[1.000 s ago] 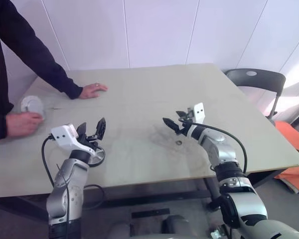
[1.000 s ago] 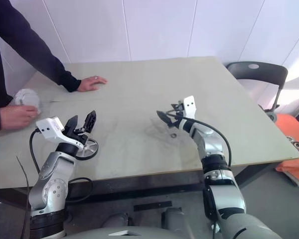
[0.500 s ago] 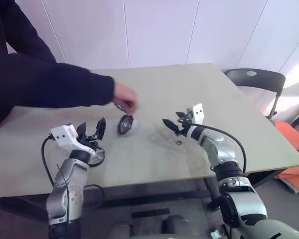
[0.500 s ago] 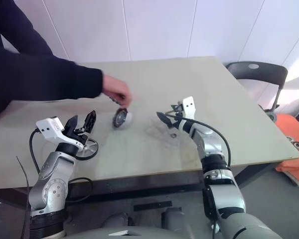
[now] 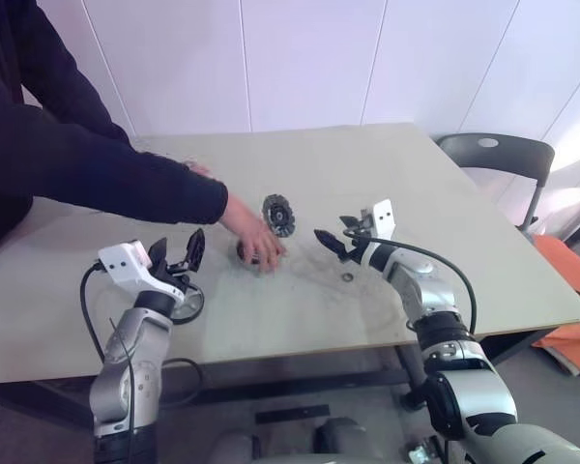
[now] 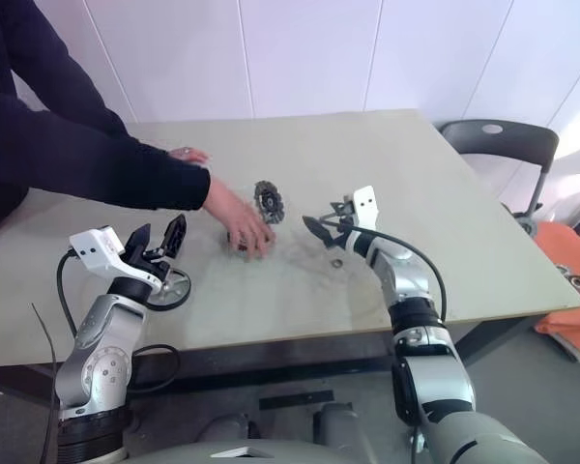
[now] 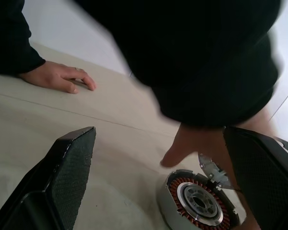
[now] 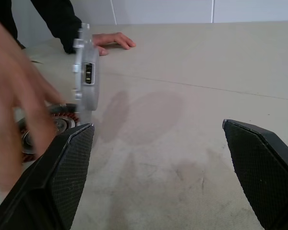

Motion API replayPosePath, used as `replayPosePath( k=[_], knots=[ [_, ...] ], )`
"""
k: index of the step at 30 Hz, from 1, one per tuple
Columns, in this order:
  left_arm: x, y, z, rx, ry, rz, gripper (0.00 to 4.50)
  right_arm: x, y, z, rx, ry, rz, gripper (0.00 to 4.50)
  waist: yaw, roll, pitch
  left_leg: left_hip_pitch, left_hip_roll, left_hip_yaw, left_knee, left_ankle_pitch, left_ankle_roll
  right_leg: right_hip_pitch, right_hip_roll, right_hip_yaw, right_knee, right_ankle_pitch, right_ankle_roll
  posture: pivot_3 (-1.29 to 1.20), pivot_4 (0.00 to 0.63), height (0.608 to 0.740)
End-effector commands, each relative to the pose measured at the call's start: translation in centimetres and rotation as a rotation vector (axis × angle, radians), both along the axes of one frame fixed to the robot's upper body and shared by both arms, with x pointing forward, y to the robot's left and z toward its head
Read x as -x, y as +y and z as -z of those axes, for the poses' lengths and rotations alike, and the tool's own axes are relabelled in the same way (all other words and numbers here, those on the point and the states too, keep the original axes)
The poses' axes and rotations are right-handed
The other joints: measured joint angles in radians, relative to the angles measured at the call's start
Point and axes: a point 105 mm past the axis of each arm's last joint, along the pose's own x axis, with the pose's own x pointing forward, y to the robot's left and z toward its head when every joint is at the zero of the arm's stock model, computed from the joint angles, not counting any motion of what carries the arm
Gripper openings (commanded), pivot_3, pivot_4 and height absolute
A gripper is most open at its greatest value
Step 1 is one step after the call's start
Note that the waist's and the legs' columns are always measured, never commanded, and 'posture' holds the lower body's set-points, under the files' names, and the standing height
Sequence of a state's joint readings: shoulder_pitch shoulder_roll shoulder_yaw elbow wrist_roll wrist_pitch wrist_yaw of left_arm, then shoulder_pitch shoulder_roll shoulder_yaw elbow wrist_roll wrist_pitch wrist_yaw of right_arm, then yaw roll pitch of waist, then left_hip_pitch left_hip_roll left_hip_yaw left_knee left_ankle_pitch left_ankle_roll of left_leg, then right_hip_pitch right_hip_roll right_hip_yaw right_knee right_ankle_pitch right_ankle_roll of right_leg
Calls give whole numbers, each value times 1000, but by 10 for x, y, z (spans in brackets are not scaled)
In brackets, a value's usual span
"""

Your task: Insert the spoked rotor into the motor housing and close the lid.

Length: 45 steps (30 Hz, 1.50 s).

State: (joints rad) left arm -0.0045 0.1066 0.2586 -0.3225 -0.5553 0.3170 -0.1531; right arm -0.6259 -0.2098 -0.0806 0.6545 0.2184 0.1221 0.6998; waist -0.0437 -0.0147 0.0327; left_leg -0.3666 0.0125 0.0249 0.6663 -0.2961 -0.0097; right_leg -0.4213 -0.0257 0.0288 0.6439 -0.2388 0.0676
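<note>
A person's hand (image 5: pixel 256 242) rests on the motor housing (image 7: pixel 199 203) at the middle of the table, and the copper windings show under the fingers. Beside it the lid (image 5: pixel 278 213) stands upright on its edge; it appears edge-on in the right wrist view (image 8: pixel 86 72). The spoked rotor (image 5: pixel 186 304) lies flat on the table under my left gripper (image 5: pixel 179 251), which hangs open and empty above it. My right gripper (image 5: pixel 336 235) is open and empty too, just right of the lid and pointing toward it.
A small metal ring (image 5: pixel 347 277) lies on the table below my right gripper. The person's other hand (image 6: pixel 188 154) lies flat at the far left. A dark chair (image 5: pixel 493 155) stands past the table's right corner, with an orange object (image 5: pixel 570 290) on the floor.
The person's arm reached in from the left and set the housing down at the table's middle; the lid now stands up beside it. Neither of my grippers has moved.
</note>
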Motion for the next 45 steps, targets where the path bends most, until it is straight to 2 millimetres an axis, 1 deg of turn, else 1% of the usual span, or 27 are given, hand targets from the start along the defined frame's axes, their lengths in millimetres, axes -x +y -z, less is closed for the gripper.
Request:
replayPosePath(
  k=[1,25,45],
  knots=[
    [-1,0,-13,-20,-52,1,4500,-4,6,-18,-12,-65,-11,4492,0,0,0,0,0,0,0,0,0,0,0,0,0,0,0,0,0,740],
    [-1,-2,-12,-24,-47,7,4500,-3,5,-15,-13,-61,-2,4492,0,0,0,0,0,0,0,0,0,0,0,0,0,0,0,0,0,740],
    [1,0,-13,-22,-49,-4,4500,-3,9,-16,-16,-60,-18,4492,0,0,0,0,0,0,0,0,0,0,0,0,0,0,0,0,0,740]
  ],
)
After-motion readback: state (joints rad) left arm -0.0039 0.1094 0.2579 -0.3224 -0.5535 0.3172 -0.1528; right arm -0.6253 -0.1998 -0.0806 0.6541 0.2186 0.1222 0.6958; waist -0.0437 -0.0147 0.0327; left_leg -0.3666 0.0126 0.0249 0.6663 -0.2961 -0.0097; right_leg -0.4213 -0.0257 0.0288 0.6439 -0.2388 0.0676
